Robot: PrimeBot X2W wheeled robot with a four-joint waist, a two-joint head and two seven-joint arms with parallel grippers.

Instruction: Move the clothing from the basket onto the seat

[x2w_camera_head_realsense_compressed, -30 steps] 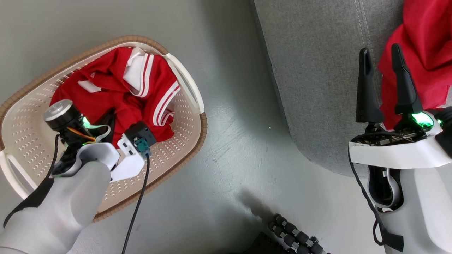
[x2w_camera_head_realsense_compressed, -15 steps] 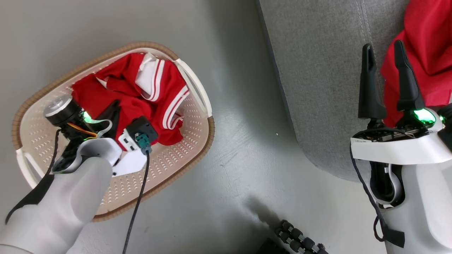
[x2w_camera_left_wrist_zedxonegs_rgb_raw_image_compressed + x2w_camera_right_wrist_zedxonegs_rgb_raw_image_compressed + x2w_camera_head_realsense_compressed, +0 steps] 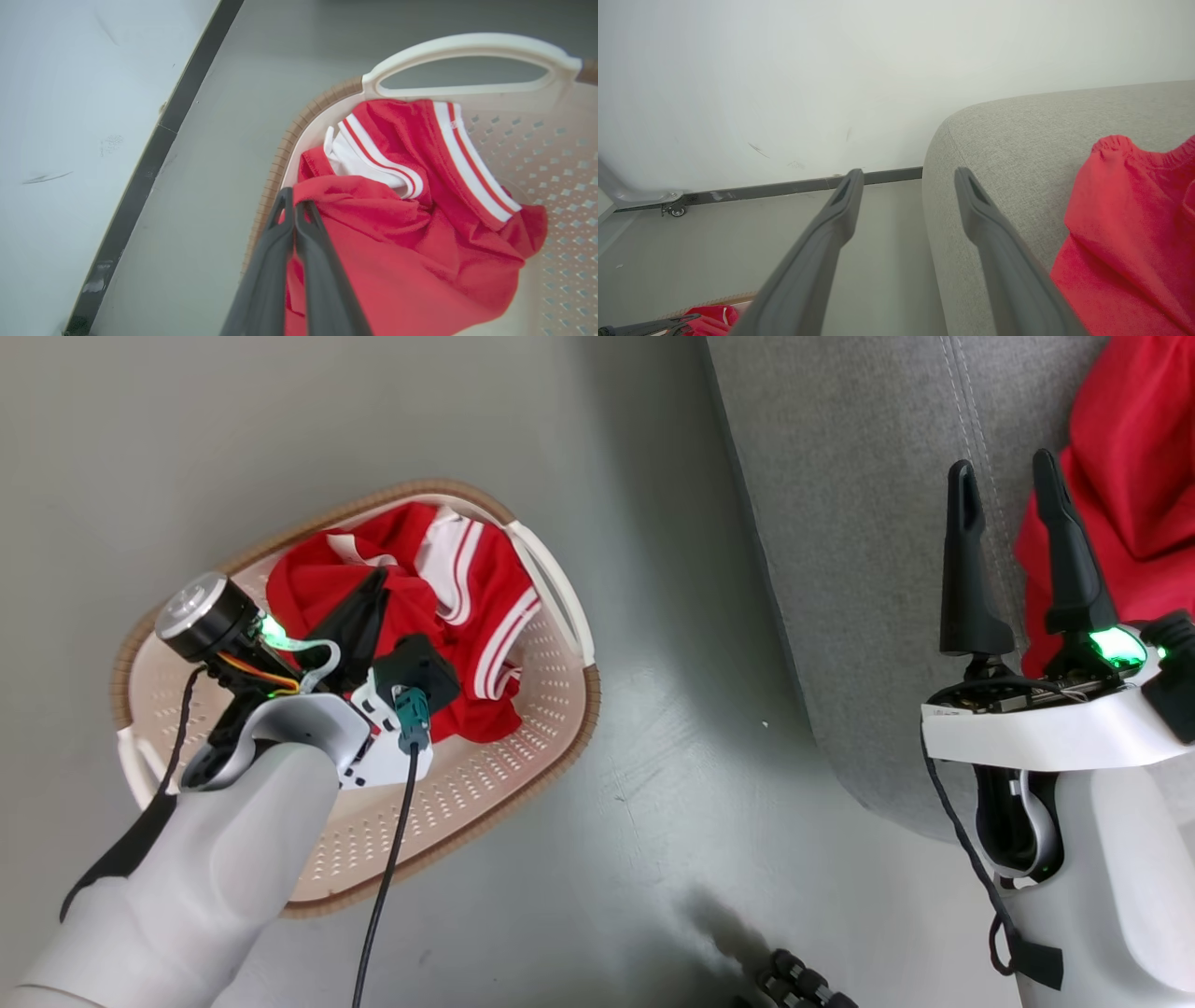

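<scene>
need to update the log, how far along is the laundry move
Done: one plain red garment already lies on the grey sofa. In hand: the left pincer is shut on a fold of the white-striped red jersey, which lies inside the laundry basket. Left: lift that jersey out and lay it on the sofa. The right pincer is open and empty at the sofa's edge.

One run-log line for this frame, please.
left gripper: shut on striped garment, in basket | right gripper: open, empty, at sofa edge | plain garment: on sofa
</scene>
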